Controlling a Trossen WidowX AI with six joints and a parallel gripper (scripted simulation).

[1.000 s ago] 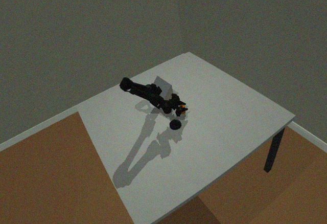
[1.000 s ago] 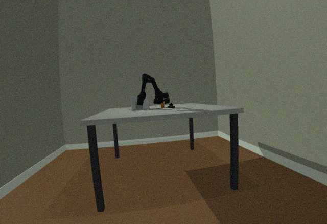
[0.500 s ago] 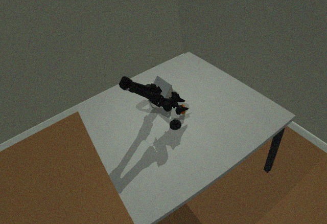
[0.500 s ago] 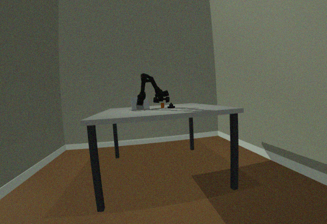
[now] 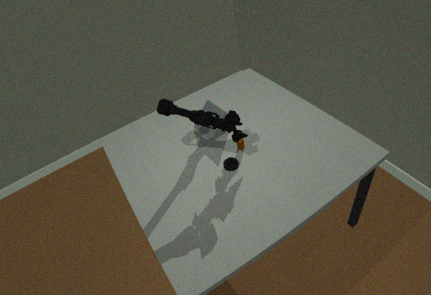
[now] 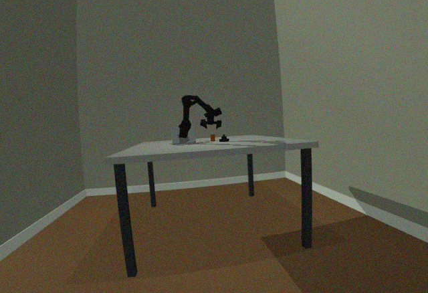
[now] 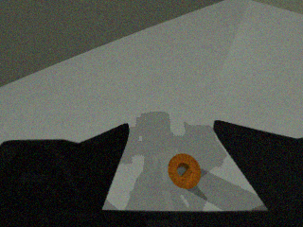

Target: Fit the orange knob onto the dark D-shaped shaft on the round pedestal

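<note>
The orange knob [image 5: 240, 144] [image 6: 212, 138] [image 7: 193, 177] stands upright on the table, a short way from the pedestal. The wrist view looks down on its ring-shaped top, with the hole showing; the hole's flat side cannot be made out clearly. The dark round pedestal [image 5: 230, 164] [image 6: 224, 140] sits on the table, and its shaft [image 6: 223, 135] sticks up bare. My gripper [image 5: 243, 129] [image 6: 211, 126] [image 7: 170, 126] is wide open and empty, pointing down above the knob and clear of it. The pedestal is not in the wrist view.
The pale table [image 5: 295, 180] [image 6: 155, 150] carries the arm's base at the left in the exterior view. The black arm [image 5: 209, 119] [image 6: 186, 112] arches over from the base. Shadows of the arm fall across the knob and pedestal area.
</note>
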